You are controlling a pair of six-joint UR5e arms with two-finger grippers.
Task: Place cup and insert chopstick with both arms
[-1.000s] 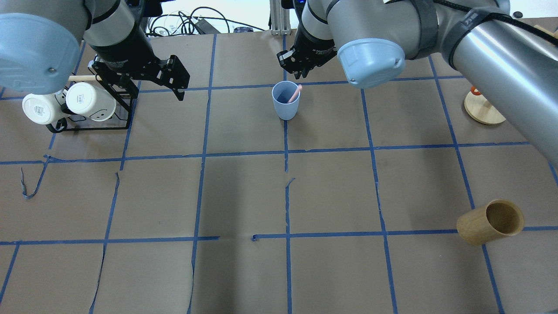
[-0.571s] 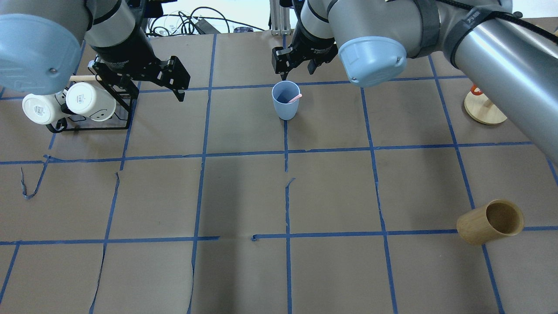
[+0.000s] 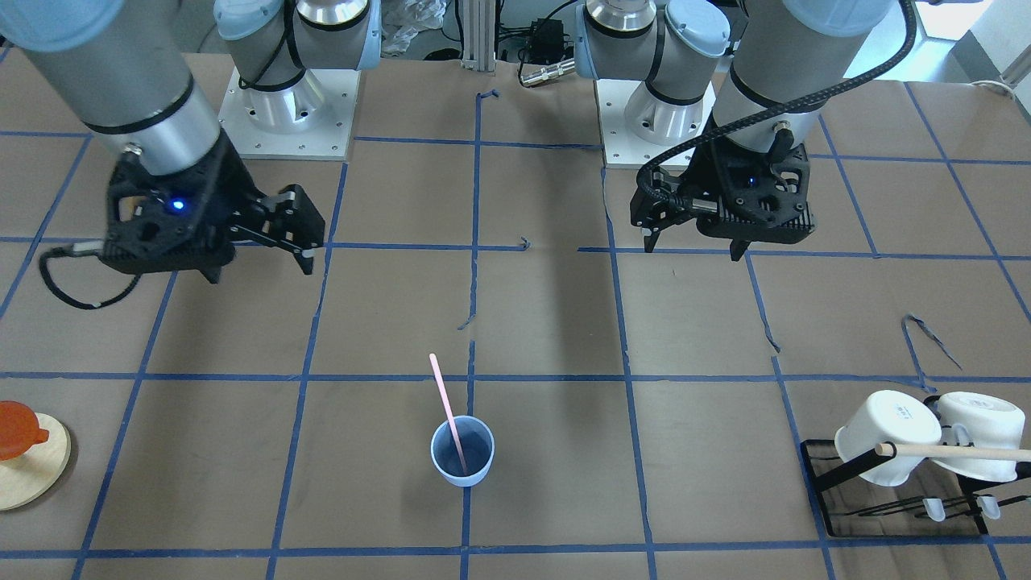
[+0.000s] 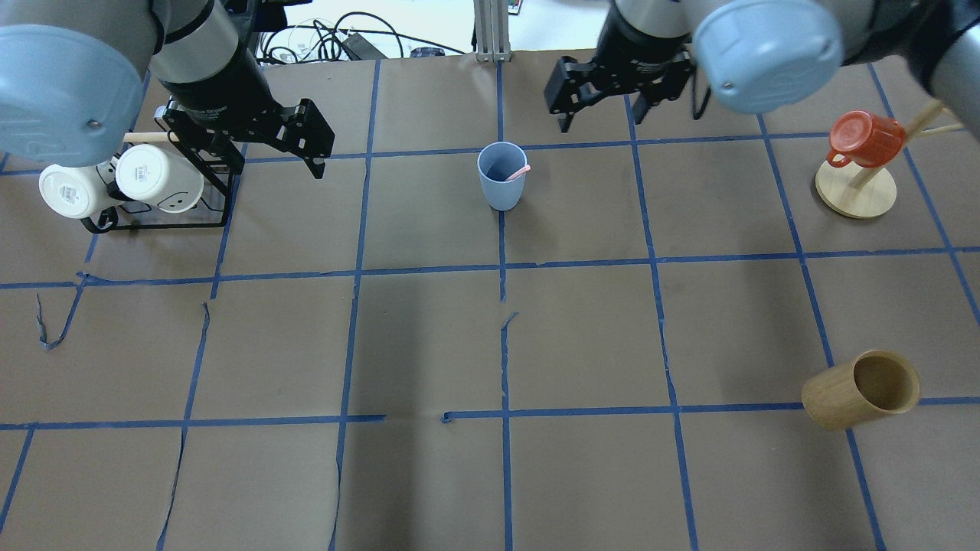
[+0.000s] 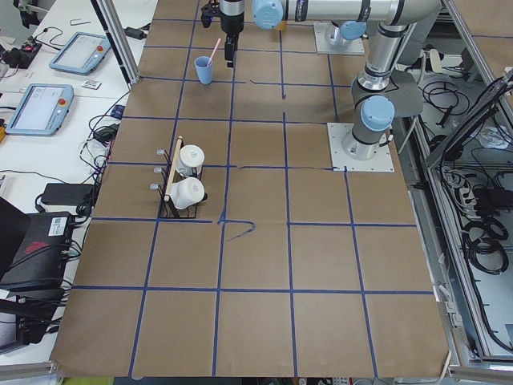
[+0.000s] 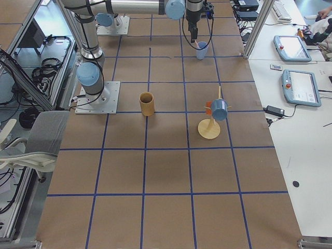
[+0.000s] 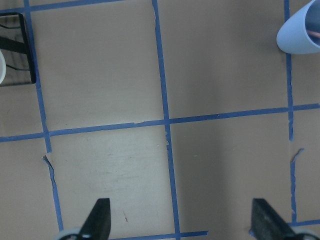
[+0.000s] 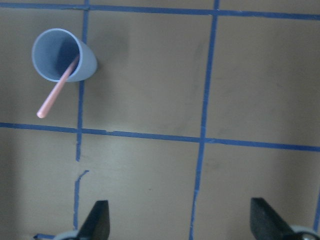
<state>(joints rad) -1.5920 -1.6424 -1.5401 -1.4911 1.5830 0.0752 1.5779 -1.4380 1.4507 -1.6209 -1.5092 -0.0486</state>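
The light-blue cup (image 4: 501,184) stands upright on the table near the far middle; it also shows in the front view (image 3: 462,471) and the right wrist view (image 8: 85,62). The pale pink chopstick (image 4: 520,171) leans inside it, top end over the rim (image 3: 443,395) (image 8: 54,95). My right gripper (image 4: 601,116) (image 3: 300,240) (image 8: 180,220) is open and empty, raised, off to the cup's right. My left gripper (image 4: 306,141) (image 3: 693,246) (image 7: 181,222) is open and empty, raised, to the cup's left; the cup's wall shows at its view's top right corner (image 7: 295,37).
A black rack (image 4: 191,222) with two white mugs (image 4: 157,177) and a beige rod stands at the far left. A red cup (image 4: 865,136) hangs on a wooden stand (image 4: 856,191) at the far right. A tan bamboo holder (image 4: 861,389) stands near right.
My right gripper has drawn away from above the cup to the right, uncovering the red cup and stand. The chopstick stays leaning in the cup. The left arm has not moved.
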